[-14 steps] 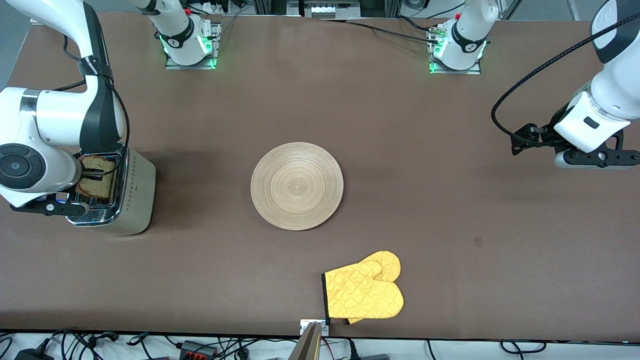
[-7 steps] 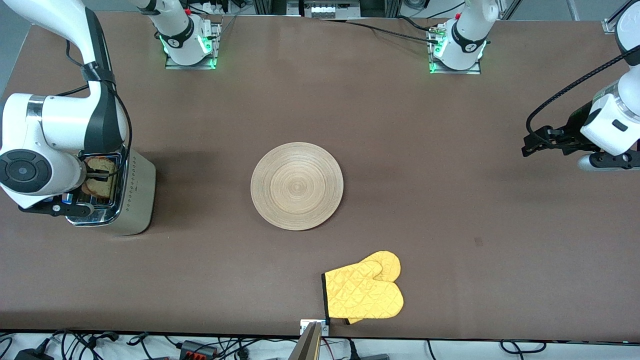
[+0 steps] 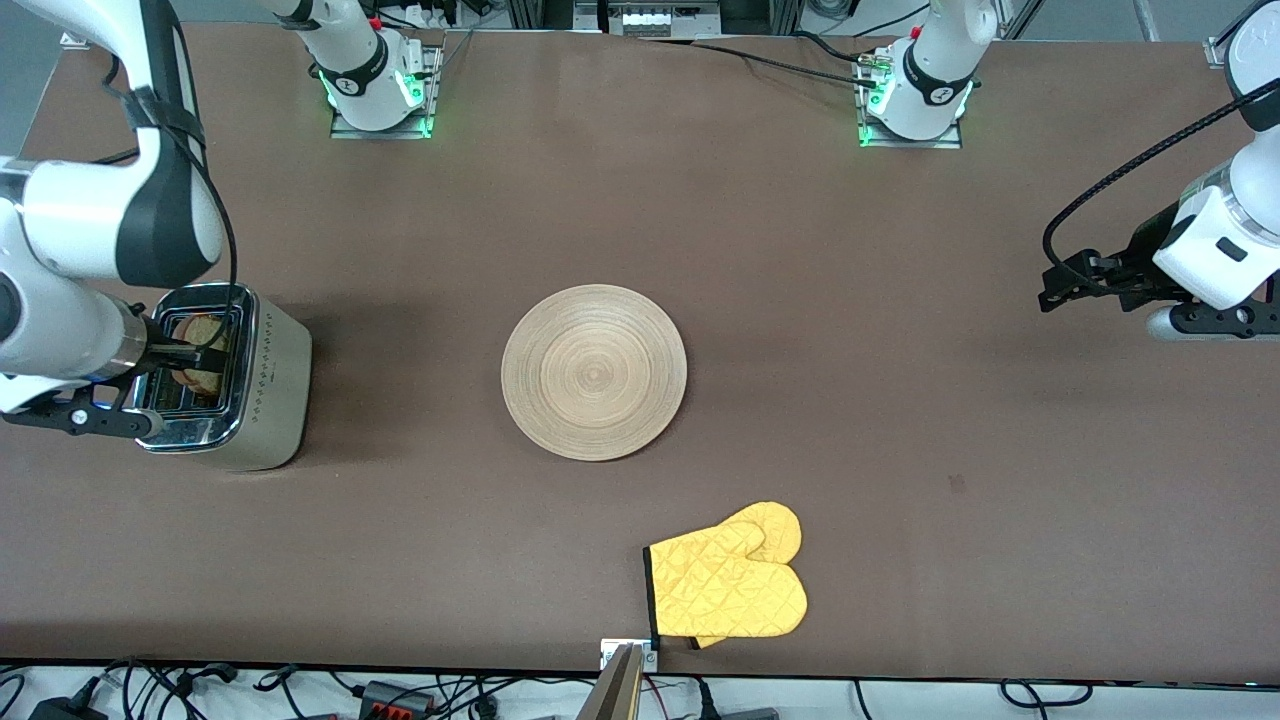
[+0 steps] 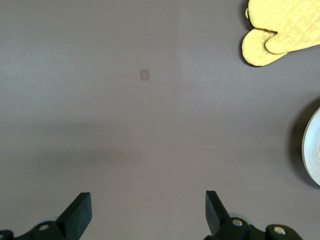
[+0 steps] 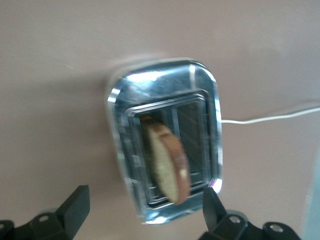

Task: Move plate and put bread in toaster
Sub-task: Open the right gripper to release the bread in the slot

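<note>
The steel toaster (image 3: 265, 385) stands at the right arm's end of the table. The brown bread (image 3: 200, 350) sits in one of its slots, leaning, with its upper part sticking out (image 5: 167, 162). My right gripper (image 5: 145, 197) hangs open just above the toaster's top (image 5: 120, 150), one finger on each side of the bread and clear of it. The round light-wood plate (image 3: 594, 372) lies bare at the table's middle. My left gripper (image 4: 147, 200) waits open over bare table at the left arm's end, holding nothing.
A yellow oven mitt (image 3: 730, 585) lies near the table's front edge, nearer to the camera than the plate. The toaster's white cord (image 5: 270, 119) trails off across the table. The plate's rim (image 4: 312, 150) and the mitt (image 4: 280, 30) show in the left wrist view.
My right gripper opened and let go of the bread, which sank lower into the slot; the gripper has risen a little. The left arm stayed at its end of the table.
</note>
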You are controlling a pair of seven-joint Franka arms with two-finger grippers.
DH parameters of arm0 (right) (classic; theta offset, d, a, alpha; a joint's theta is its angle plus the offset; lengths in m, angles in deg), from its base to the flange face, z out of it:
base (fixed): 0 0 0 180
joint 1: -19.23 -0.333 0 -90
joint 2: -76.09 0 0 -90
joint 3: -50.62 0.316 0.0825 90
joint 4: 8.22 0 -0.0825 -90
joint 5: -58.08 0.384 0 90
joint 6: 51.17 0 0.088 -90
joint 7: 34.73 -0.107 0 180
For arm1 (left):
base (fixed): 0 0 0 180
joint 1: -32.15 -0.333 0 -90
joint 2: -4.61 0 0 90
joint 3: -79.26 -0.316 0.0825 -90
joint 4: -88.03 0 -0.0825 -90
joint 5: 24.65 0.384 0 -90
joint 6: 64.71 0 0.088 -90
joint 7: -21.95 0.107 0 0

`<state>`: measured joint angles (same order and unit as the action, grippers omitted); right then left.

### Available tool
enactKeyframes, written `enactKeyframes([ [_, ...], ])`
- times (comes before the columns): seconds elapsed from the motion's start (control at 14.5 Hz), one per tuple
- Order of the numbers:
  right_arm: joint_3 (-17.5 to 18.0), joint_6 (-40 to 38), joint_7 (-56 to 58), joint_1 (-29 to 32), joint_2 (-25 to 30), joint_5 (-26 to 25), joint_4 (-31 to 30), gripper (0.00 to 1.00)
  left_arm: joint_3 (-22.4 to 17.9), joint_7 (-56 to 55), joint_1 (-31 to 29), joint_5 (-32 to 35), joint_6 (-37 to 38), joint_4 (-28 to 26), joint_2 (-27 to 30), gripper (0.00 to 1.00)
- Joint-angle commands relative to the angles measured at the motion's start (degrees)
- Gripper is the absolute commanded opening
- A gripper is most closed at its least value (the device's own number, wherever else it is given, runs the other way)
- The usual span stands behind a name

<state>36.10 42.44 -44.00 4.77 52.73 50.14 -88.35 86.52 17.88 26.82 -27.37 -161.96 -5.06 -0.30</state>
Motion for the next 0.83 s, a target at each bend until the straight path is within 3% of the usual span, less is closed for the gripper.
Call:
enactKeyframes([
  [0.0,-0.2,-0.9,0.4,0.3,0.3,4.9,3.7,1.00,0.1,1.3,-0.4,-0.7,-0.1,0.1,0.3,1.00],
  [0.21,-0.1,-0.4,0.2,0.4,1.9,5.3,3.7,1.00,0.1,1.3,-0.5,-0.9,-0.1,0.1,0.3,1.00],
  [0.41,-0.2,-0.9,2.7,0.7,3.8,9.9,3.7,1.00,-0.1,1.4,-0.6,-1.1,-0.1,0.1,0.3,1.00],
  [0.62,-0.7,-0.8,4.0,1.4,3.9,11.1,3.7,1.00,-0.4,4.4,-1.5,-1.3,-0.1,0.1,-0.6,1.00],
  [0.76,-0.8,-0.9,4.8,2.5,3.9,11.2,3.8,1.00,-0.5,10.3,-4.5,-5.6,-0.2,0.1,-1.8,1.00],
])
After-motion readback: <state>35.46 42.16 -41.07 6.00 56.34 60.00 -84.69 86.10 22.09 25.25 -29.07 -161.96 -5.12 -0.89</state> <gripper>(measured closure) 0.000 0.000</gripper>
